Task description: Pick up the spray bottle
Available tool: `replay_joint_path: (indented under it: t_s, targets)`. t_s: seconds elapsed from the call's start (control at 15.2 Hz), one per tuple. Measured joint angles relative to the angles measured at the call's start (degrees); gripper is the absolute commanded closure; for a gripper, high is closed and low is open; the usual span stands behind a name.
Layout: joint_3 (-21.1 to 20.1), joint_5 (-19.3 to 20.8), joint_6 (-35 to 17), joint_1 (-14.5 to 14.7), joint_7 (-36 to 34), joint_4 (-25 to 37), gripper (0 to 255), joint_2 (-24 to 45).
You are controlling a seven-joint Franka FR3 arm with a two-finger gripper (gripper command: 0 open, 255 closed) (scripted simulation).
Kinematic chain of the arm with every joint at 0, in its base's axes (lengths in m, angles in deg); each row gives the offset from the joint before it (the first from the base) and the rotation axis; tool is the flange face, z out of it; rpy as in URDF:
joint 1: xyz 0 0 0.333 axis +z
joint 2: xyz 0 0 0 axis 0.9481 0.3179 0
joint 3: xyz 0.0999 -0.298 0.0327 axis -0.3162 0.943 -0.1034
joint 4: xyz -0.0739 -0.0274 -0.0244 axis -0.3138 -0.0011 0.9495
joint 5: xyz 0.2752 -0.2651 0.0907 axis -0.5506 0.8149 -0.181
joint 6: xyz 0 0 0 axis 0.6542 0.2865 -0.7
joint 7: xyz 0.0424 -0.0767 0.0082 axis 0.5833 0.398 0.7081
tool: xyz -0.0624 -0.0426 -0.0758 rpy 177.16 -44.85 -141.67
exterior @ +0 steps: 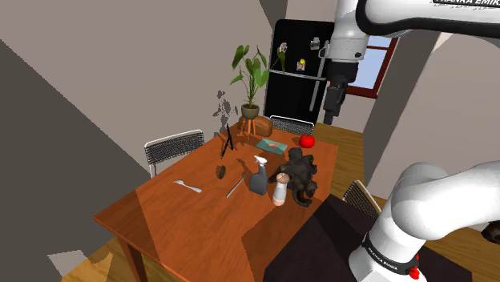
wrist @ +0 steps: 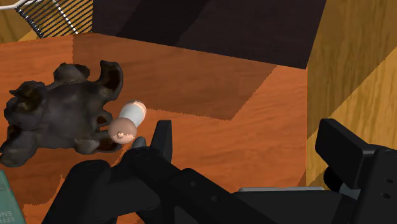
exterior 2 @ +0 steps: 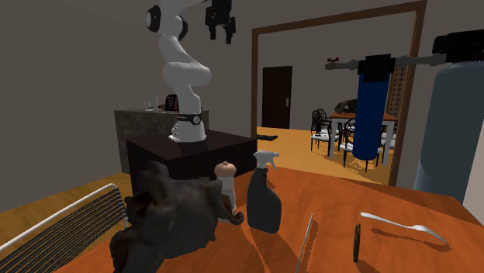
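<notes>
A: Where is the spray bottle (exterior: 258, 178) seen?
B: Upright on the tabletop (exterior: 160, 212), at nine o'clock of the dark toy (exterior: 298, 178), shoulder view.
A: And the gripper (exterior 2: 221, 37)?
B: Held high above, fingers spread wide.

My arm (exterior: 433, 192) is folded at the elbow, wrist carried high. My gripper (exterior 2: 220, 36) hangs pointing straight down, with my fingers (wrist: 347, 149) spread well apart.

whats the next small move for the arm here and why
Probably bring the tool down and over toward the spray bottle. The tool hangs open high above the table, while the bottle stands upright and untouched, close beside a small white bottle and a dark plush toy, so a careful approach from above seems safest.
</notes>
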Motion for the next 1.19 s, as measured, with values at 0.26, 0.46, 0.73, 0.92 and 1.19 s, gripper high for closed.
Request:
replay_joint_path:
  t_s: [0.26, 0.46, 0.73, 0.92, 1.19]
  targets:
    - [0.68, 0.65, -3.86, -0.18, 0.80, -1.49, 0, 2.50]
    - [1.55, 1.40, -9.65, -0.41, 1.77, -3.56, 0, 6.31]
    - [2.88, 2.38, -16.87, -0.76, 3.22, -4.25, 0, 12.87]
    - [3.59, 2.75, -22.10, -0.84, 3.92, -4.20, 0, 18.20]
    - [5.11, 3.34, -28.64, -1.27, 5.74, -2.88, 0, 26.01]
